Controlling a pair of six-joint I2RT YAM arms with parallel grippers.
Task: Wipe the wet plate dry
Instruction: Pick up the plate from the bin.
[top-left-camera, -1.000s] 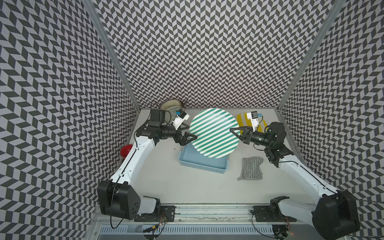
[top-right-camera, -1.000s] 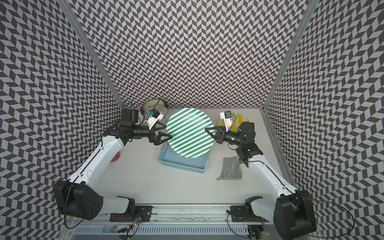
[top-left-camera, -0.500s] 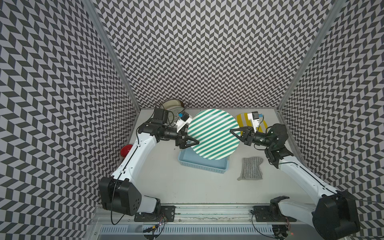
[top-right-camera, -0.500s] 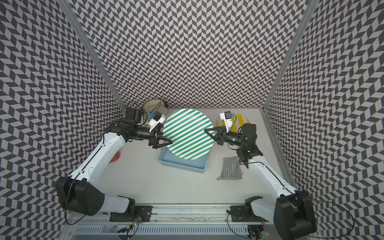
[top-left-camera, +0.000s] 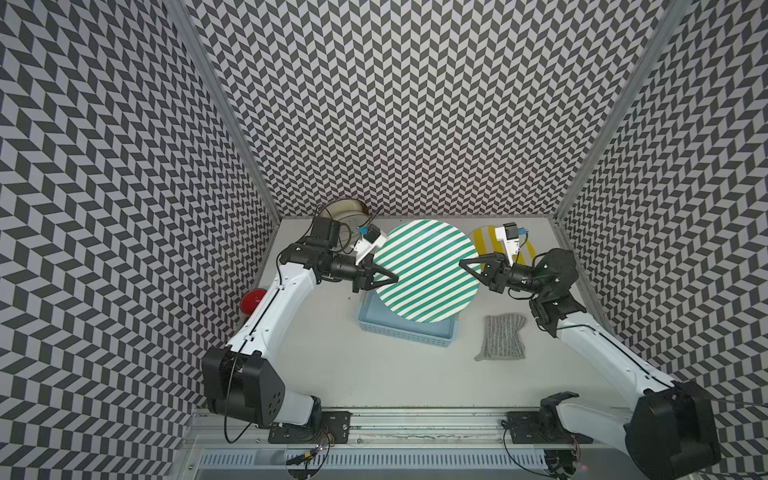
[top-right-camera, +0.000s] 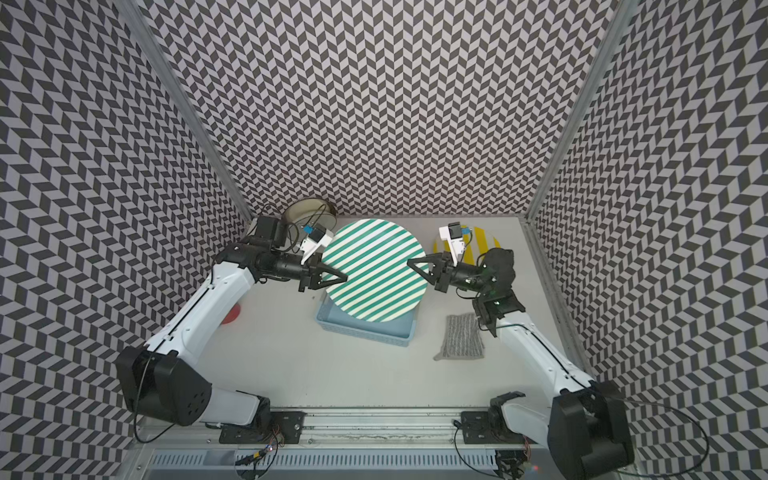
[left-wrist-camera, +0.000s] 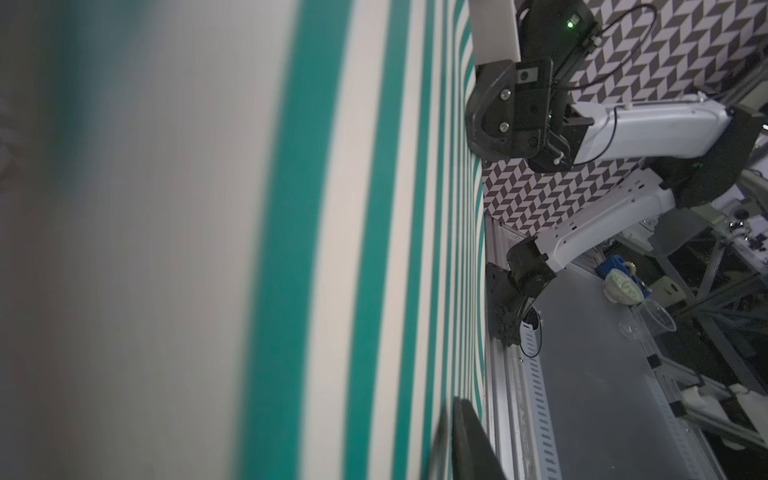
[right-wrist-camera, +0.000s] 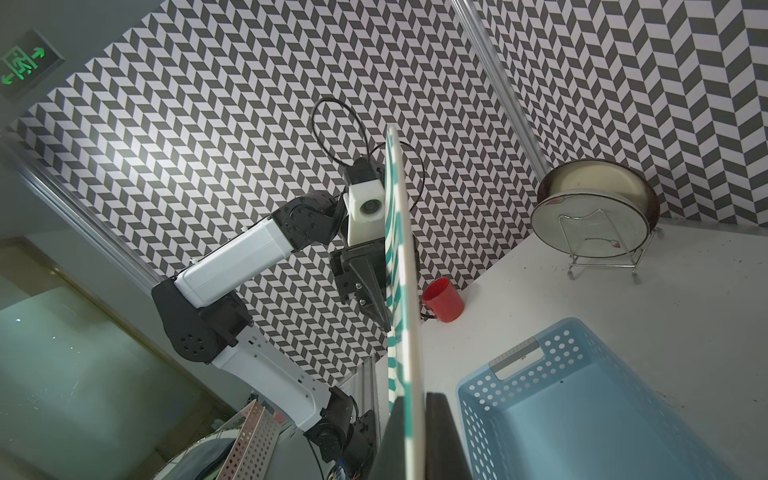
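Two grippers hold one round plate (top-left-camera: 428, 270) in the air above a blue basket (top-left-camera: 405, 333): the left gripper (top-left-camera: 383, 277) sets narrow jaws on its rim at one side, and the right gripper (top-left-camera: 468, 267) pinches the opposite rim. The plate is cream with green stripes, striped face turned up; no wetness is visible. A grey cloth (top-left-camera: 503, 336) lies flat on the table (top-left-camera: 332, 374) beside the basket, nearer the right arm, which probably should fetch it

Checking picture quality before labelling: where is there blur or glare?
Left wrist view: the green-striped plate fills most of the frame, its nearest part smeared out of focus. Right wrist view: sharp, with a bright light patch on the patterned wall. Both top views: sharp, evenly lit.
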